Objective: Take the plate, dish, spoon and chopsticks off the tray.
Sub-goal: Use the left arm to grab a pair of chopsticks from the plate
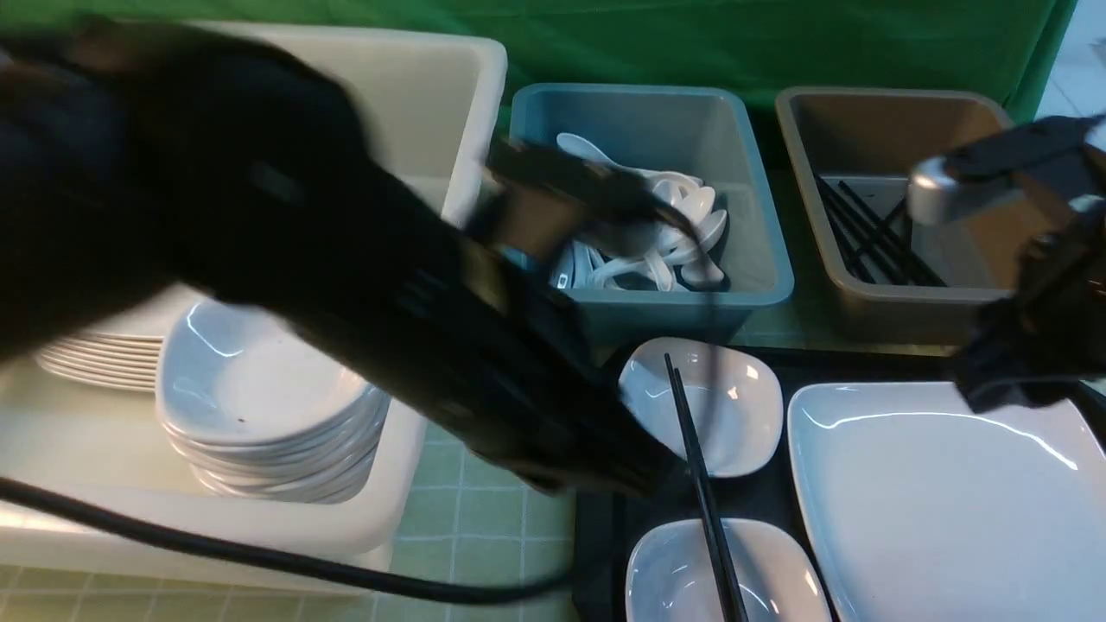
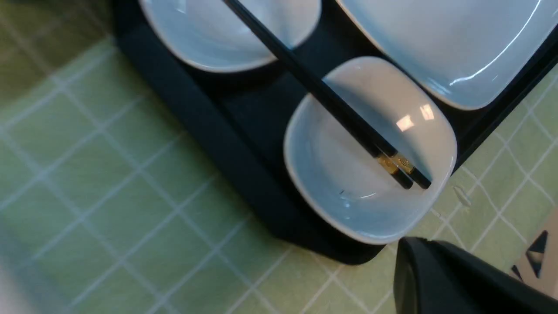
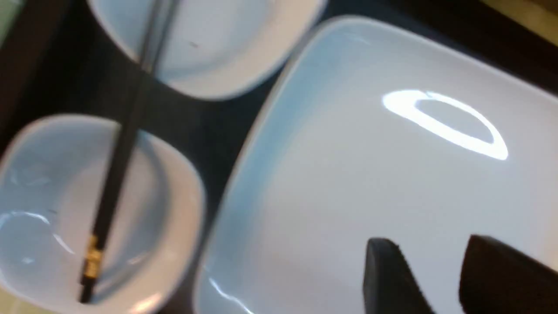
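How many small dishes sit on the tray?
2: far small dish, near small dish, both on the tray's left side under the chopsticks; its near end is out of frame.

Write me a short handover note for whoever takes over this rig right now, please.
Left gripper: shut, nothing seen in it, near the tray's corner.
Right gripper: open, above the plate.
On the tray: plate, far dish, near dish, chopsticks lying across both dishes.
Done: no spoon shows on the tray; white spoons lie in the blue bin.
To do: chopsticks, both dishes, plate.
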